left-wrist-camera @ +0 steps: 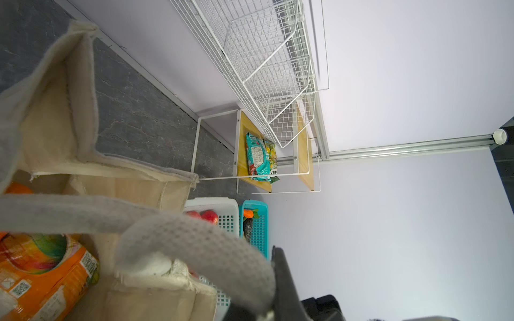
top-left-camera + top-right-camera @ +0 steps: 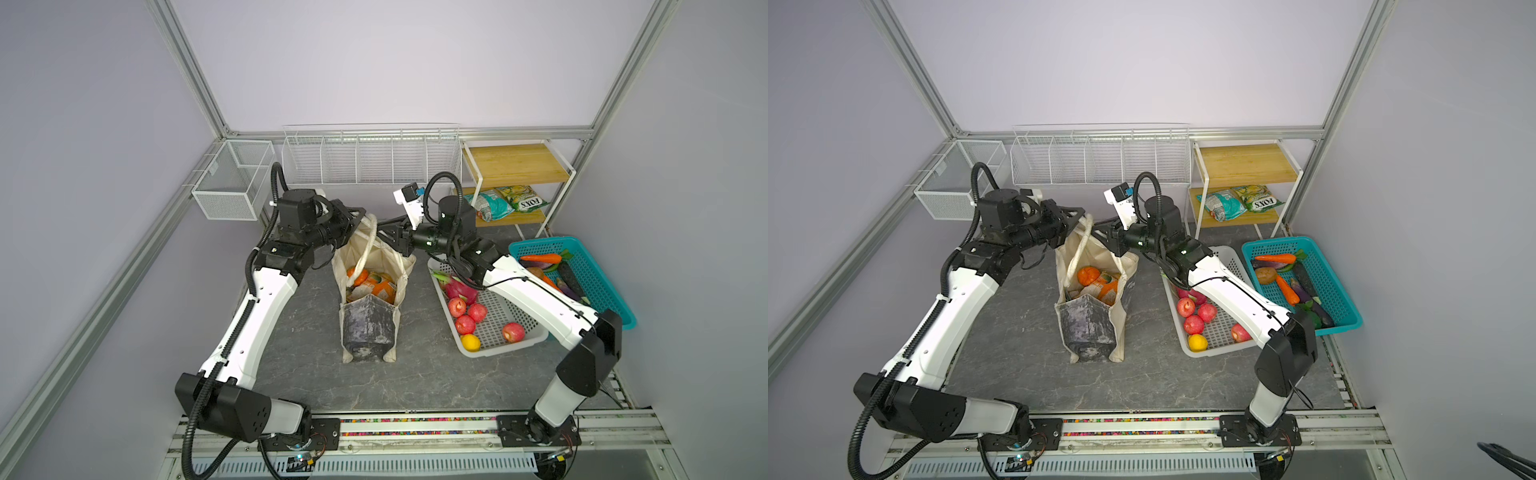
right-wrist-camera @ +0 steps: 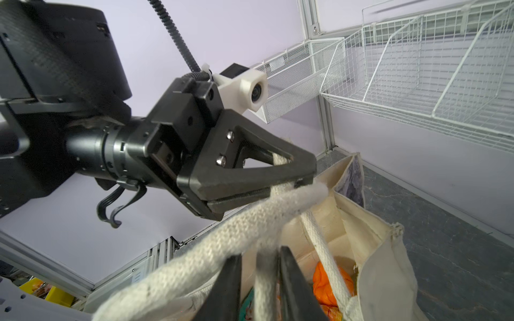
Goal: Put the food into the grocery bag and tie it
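The cream grocery bag [image 2: 370, 324] [image 2: 1088, 328] stands upright mid-table with a dark marbled panel facing front. Inside lie an orange [image 2: 357, 274] and an orange snack packet [image 2: 380, 289] [image 1: 41, 272]. My left gripper [image 2: 362, 215] [image 3: 303, 180] is above the bag's far rim, shut on a cream handle strap [image 2: 368, 245] [image 1: 208, 250]. My right gripper [image 2: 380, 227] [image 3: 260, 278] faces it from the right. Its jaws are slightly apart, with a length of strap [image 3: 222, 236] running loosely between the fingers.
Right of the bag, a white perforated basket [image 2: 492, 320] holds red apples [image 2: 465, 324] and a yellow fruit [image 2: 470, 343]. A teal basket [image 2: 598, 274] with carrots and eggplants sits beyond it. Snack packets [image 2: 511, 201] lie on a wooden shelf. Wire baskets [image 2: 370, 158] line the back wall.
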`<state>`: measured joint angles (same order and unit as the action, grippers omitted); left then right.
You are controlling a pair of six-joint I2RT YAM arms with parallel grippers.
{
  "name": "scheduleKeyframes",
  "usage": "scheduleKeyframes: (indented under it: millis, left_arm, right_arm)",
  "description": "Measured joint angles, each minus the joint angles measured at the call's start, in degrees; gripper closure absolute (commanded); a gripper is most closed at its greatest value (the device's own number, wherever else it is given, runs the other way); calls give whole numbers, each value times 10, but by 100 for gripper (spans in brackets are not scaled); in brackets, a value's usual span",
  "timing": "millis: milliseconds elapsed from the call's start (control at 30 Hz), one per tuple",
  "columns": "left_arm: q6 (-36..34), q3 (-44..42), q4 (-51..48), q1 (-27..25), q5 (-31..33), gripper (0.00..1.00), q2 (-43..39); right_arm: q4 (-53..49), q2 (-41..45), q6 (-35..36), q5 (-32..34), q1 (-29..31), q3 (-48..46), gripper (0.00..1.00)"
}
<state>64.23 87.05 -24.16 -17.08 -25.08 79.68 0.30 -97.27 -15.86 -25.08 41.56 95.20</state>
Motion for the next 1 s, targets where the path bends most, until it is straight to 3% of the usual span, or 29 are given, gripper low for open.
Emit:
scheduleKeyframes:
  millis: [367,700,1000]
  left_arm:
    - [-43,-2,-67,-7,-34,100,-32]
    - [-38,-10,-44,-20,-51,100,-22]
    - [-43,54,-53,-20,-60,100,17]
  right_arm:
    - [0,10,0,2,3,0,68]
    - [-14,16,12,4,3,0,66]
    - [-55,87,46,30,-9,-19,61]
